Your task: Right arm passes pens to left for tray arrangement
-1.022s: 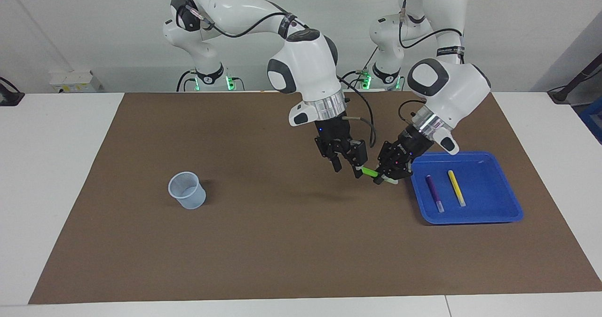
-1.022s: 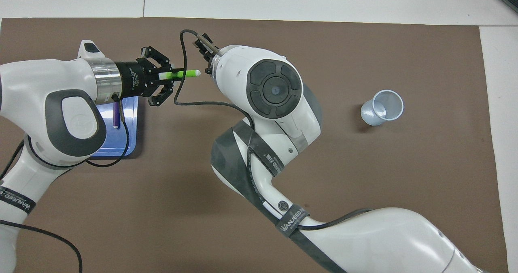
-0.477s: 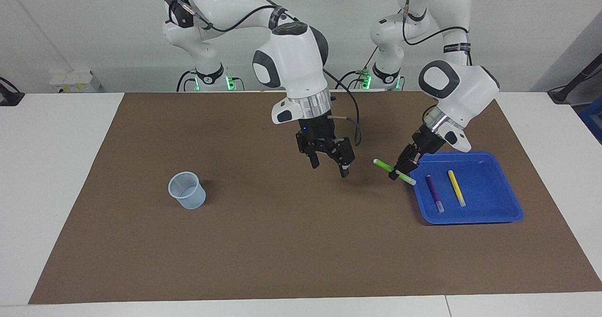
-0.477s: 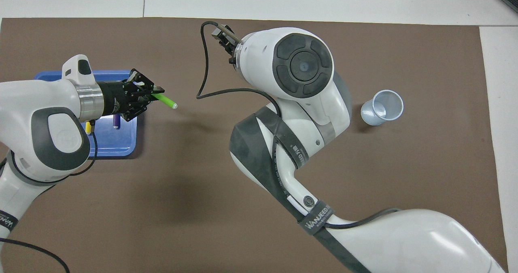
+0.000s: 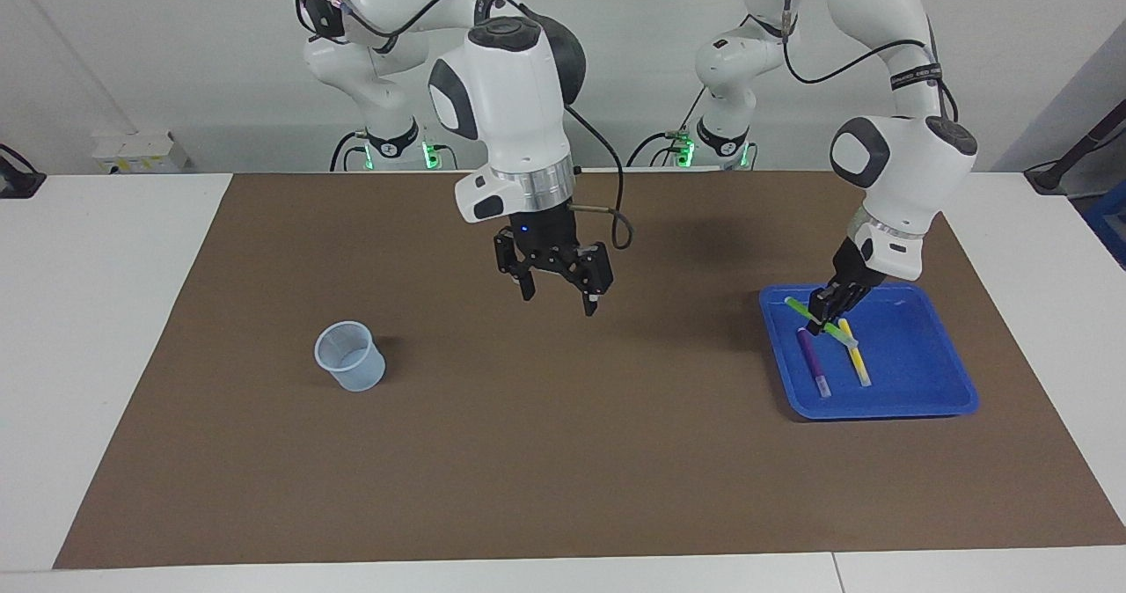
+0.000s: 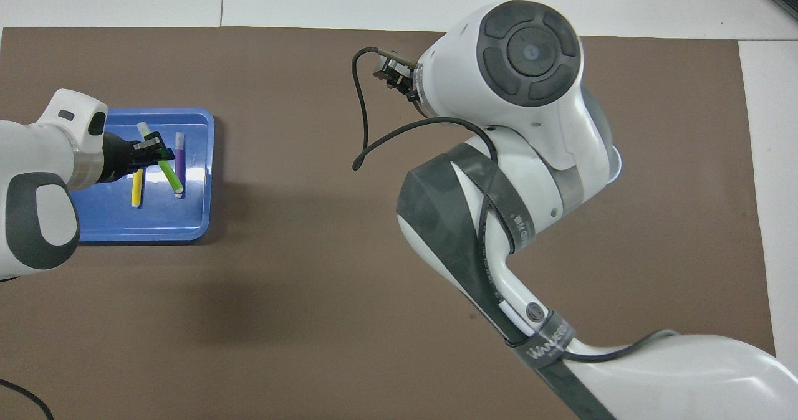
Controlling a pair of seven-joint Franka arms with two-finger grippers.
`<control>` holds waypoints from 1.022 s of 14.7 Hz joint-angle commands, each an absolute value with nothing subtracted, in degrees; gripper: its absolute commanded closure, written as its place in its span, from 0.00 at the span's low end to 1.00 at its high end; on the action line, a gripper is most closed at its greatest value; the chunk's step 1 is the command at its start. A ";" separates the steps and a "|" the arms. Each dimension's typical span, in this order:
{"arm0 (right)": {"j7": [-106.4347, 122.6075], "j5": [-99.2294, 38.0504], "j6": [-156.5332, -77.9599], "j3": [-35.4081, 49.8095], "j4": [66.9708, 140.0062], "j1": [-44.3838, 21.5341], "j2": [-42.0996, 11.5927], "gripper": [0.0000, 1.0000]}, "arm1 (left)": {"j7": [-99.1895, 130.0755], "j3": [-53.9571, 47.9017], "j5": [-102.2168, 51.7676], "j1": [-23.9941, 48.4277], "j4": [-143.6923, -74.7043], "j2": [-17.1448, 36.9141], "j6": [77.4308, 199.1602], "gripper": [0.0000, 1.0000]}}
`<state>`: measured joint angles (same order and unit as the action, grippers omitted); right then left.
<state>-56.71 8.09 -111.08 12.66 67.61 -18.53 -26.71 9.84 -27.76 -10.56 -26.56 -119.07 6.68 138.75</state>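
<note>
The left gripper (image 5: pixel 828 305), pinching the bright green marker pen (image 5: pixel 820 322) over the shallow glossy blue tray (image 5: pixel 924 399), should probably lower it clear of the purple pen (image 5: pixel 813 362) while the right gripper (image 5: pixel 558 288) hangs spread.

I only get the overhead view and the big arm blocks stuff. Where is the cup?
Observer: The cup stands upright on the brown mat, toward the right arm's end.
Operator: Is the right hand holding anything?
Observer: No, the right hand hangs open and empty over the mat.
Operator: Is the green pen down?
Observer: Not clearly; the left hand holds the green pen tilted above the tray's purple pen and yellow pen.
</note>
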 commanded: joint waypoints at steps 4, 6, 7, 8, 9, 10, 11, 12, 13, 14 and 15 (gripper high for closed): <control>-44.05 7.03 -101.09 13.54 71.44 -11.35 -20.84 0.00 | -1.40 -27.77 1.99 -31.72 -118.57 9.92 138.43 1.00; -37.66 7.03 -100.28 13.54 75.65 -7.49 -17.42 0.00 | -2.46 -27.77 11.03 -32.51 -115.24 13.25 138.08 1.00; -31.87 7.03 -100.28 13.54 78.11 -5.21 -15.58 0.00 | -2.55 -27.69 14.12 -33.22 -113.48 15.53 138.25 1.00; -24.94 7.03 -100.28 13.54 80.31 -2.75 -13.90 0.00 | -2.64 -27.69 15.89 -34.01 -110.51 18.86 137.64 1.00; -19.22 7.03 -100.02 13.54 81.72 -0.64 -12.58 0.00 | -2.98 -27.69 16.78 -34.88 -107.26 21.68 135.81 1.00; -14.81 7.03 -99.06 13.54 82.17 1.30 -11.26 0.00 | -3.25 -27.69 17.57 -34.89 -104.70 23.01 133.01 1.00; -12.33 7.03 -97.83 13.54 82.18 2.62 -10.55 0.00 | -3.25 -27.77 17.84 -34.72 -102.94 23.55 130.54 1.00; -10.65 7.03 -96.43 13.54 82.18 3.85 -9.50 0.00 | -3.25 -27.77 17.84 -34.63 -102.75 23.90 130.08 1.00; -9.50 7.03 -94.41 13.54 82.18 4.74 -8.71 0.00 | -3.25 -27.69 17.75 -34.80 -103.01 24.52 130.60 1.00; -8.01 7.03 -92.31 13.54 82.18 5.79 -8.01 0.00 | -3.25 -27.60 18.10 -35.07 -103.01 25.57 131.21 1.00; -5.47 7.03 -90.46 13.54 82.18 7.19 -7.56 0.00 | -3.34 -27.34 19.41 -36.03 -103.09 26.19 132.09 1.00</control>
<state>-9.43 8.02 -92.66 12.63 79.48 4.57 -10.33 -2.87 -27.25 17.05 -34.88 -104.54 24.09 132.38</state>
